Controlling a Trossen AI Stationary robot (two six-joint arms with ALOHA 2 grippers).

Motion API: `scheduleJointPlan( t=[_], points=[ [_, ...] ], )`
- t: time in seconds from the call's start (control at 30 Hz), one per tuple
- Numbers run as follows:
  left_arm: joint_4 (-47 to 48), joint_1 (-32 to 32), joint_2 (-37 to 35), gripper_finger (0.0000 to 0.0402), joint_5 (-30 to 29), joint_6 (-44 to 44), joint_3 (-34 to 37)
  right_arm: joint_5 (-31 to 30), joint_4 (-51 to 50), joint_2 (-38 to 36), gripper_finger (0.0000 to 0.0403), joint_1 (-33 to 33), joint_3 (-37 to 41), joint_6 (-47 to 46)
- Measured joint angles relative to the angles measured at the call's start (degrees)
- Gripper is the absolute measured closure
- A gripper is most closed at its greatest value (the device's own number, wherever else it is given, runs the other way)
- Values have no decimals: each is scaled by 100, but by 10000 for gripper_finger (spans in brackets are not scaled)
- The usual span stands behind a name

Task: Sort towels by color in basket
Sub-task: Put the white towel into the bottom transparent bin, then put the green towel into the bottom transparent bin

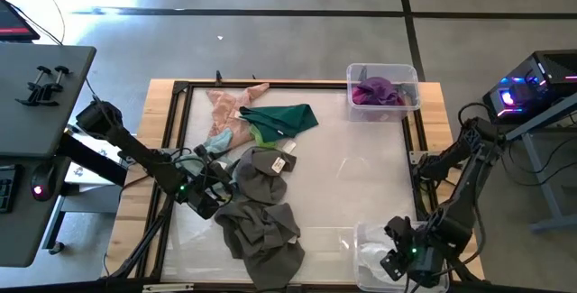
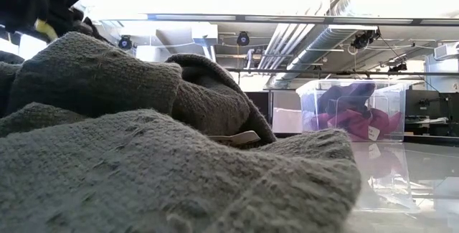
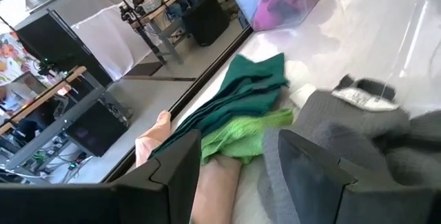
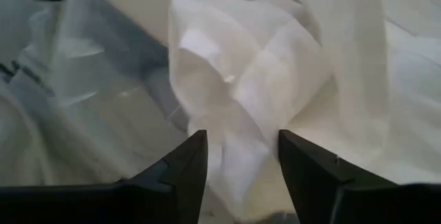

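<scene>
Looking down on the table [image 1: 379, 185], we see our left gripper [image 1: 209, 183] low at the left edge of the towel heap, its jaws parted with nothing between them. The left wrist view shows them astride the gap beside the lime green towel [image 3: 241, 136], with the dark green towel [image 3: 251, 86] lying just past it and a peach-pink towel [image 3: 155, 138] under both. Dark grey towels [image 1: 261, 212] sprawl from the table's middle toward the near edge, and they fill most of the low view. At the far right corner a clear bin [image 1: 407, 78] holds magenta towels [image 1: 376, 92]. Our right gripper [image 1: 403, 259] sits over a second clear bin [image 1: 361, 239] at the near right corner. Its jaws stand open just above a crumpled white towel [image 4: 241, 79] lying inside; we cannot tell whether they touch the cloth.
</scene>
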State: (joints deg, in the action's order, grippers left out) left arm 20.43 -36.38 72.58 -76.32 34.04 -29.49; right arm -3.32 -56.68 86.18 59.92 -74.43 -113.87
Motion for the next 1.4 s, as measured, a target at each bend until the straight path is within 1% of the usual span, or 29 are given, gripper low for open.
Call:
scheduleJointPlan(
  t=[0.1,0.17,0.27,0.37,0.43,0.63,0.7,0.8,0.87,0.93,1.03,1.17,1.3,1.4],
  points=[
    [-169,0,0,218,42,-245,-51,-109,-467,-20,247,96,-344,-68],
    [-351,0,0,218,42,-407,-75,-119,-717,-24,264,150,-458,-187],
    [-515,-2,0,218,80,-580,-75,-172,-732,-25,311,182,-382,-137],
    [-541,-2,0,218,178,-581,-75,-350,-532,-13,371,154,-29,-89],
    [-542,-2,0,218,217,-581,-75,-367,-275,-7,394,103,247,-114],
    [-538,-2,0,218,221,-581,-75,-333,1035,-16,384,5,1166,225],
    [-539,-2,-2,218,222,-581,-73,-121,1431,10,390,-8,1440,241],
    [-541,-2,-2,218,224,-581,-71,132,1537,18,399,-16,1747,63],
    [-545,-2,-2,218,224,-581,-71,184,1574,15,401,-12,1892,-213],
    [-544,-2,-2,218,224,-581,-71,177,1502,15,398,-14,1925,-221],
    [-549,-2,-2,218,224,-579,-71,-16,1499,12,377,-15,1802,-92],
    [-574,-2,-2,218,226,-579,-71,-32,1323,-9,339,-15,1421,76],
    [-713,-2,-2,218,224,-596,-71,-36,563,-20,317,-15,708,169],
    [-861,-1,-2,218,224,-783,-71,-268,-213,-22,314,-15,98,315]
  ],
)
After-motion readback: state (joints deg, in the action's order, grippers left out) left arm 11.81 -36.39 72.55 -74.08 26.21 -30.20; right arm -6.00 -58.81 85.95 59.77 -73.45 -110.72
